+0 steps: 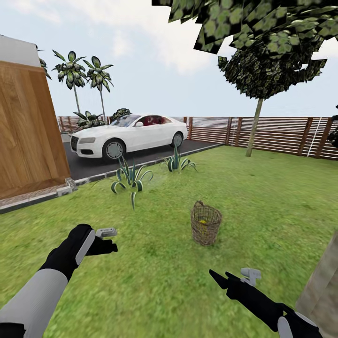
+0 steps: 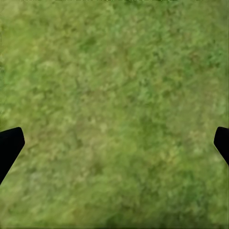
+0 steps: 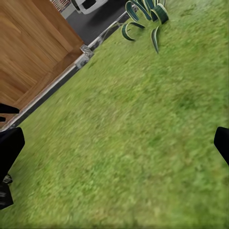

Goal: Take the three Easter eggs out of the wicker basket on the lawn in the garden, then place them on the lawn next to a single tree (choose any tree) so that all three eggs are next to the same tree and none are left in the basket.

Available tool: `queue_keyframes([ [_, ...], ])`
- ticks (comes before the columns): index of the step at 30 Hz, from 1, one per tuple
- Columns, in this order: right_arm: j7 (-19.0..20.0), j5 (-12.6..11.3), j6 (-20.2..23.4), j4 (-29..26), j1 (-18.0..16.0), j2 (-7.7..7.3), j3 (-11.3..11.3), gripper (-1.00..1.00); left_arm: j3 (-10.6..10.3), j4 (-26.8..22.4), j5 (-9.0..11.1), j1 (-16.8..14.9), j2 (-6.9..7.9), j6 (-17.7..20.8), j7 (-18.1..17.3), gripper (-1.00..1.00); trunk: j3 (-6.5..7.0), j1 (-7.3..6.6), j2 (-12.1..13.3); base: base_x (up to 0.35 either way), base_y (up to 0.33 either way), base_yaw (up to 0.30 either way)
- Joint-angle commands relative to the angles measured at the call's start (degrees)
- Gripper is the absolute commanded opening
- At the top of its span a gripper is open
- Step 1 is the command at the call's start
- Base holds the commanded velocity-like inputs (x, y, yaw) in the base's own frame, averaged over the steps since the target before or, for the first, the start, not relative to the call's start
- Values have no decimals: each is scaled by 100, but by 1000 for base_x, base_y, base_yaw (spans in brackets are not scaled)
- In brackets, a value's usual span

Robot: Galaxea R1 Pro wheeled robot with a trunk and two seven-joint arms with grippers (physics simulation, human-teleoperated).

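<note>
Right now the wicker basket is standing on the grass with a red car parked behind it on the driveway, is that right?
Not quite: the car is white, not red. The head view shows it parked on the dark driveway beyond the wicker basket, which does stand on the lawn.
</note>
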Motion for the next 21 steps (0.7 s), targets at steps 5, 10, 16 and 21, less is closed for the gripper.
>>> queue_keyframes([
  [5,14,-24,40,9,-5,8,-14,100,-22,15,19,-4,7,17,8,100,82,-110,197,0,0,0],
  [10,8,-24,40,30,-5,6,-17,100,-22,27,19,-6,7,17,8,100,172,-220,397,0,0,0],
  [16,11,-24,40,37,-5,5,-17,100,-22,34,19,-12,7,17,8,100,280,-351,638,0,0,0],
  [21,8,-24,40,39,-5,4,-18,100,-22,35,19,-13,3,17,8,100,370,-461,838,0,0,0],
])
